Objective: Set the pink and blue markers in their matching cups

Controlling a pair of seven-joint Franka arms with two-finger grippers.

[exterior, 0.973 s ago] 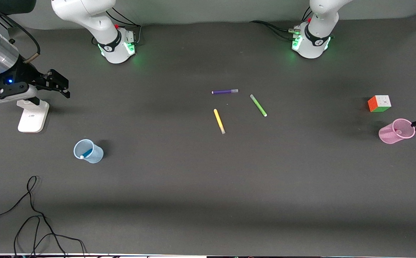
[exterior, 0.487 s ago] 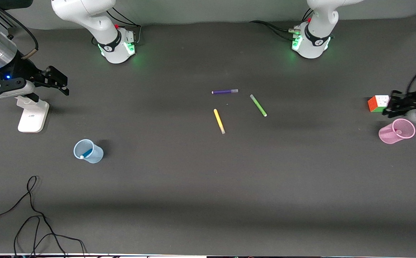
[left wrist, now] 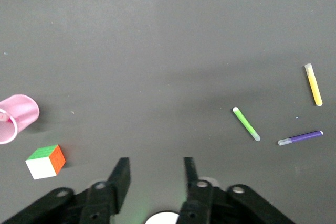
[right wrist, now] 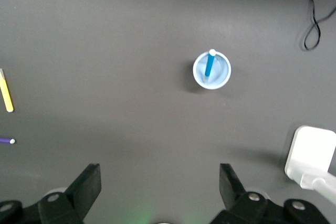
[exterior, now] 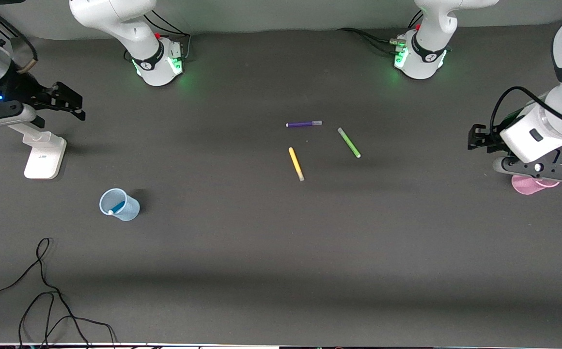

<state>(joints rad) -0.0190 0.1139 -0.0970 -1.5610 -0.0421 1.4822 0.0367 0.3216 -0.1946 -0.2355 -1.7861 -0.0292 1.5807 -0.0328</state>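
The blue cup (exterior: pixel 119 204) stands on the table (exterior: pixel 261 252) toward the right arm's end, and the blue marker (exterior: pixel 116 208) leans inside it with its pale cap up by the rim. The pink cup (exterior: pixel 528 185) stands at the left arm's end of the table, mostly covered by the left arm in the front view. From the left wrist view the pink cup (left wrist: pixel 17 117) shows at the edge of the picture, with a small bit of pink and white at its rim (it may be the pink marker, but I cannot tell). A colored cube (left wrist: pixel 45 161) sits just beside that cup. The left claw (left wrist: pixel 153 174) hangs in the air over bare table near the pink cup, its two fingers partly apart and holding nothing. The right claw (right wrist: pixel 160 182) is up over the right arm's end of the table near a white stand (exterior: pixel 44 154), with its fingers spread wide and nothing between them. In the middle of the table lie three more pens, apart from each other: a purple pen (exterior: pixel 304 124), a green pen (exterior: pixel 349 142) and a yellow pen (exterior: pixel 296 164), the yellow one nearest the front camera. A black cable (exterior: pixel 43 286) curls on the table nearer the front camera than the blue cup.
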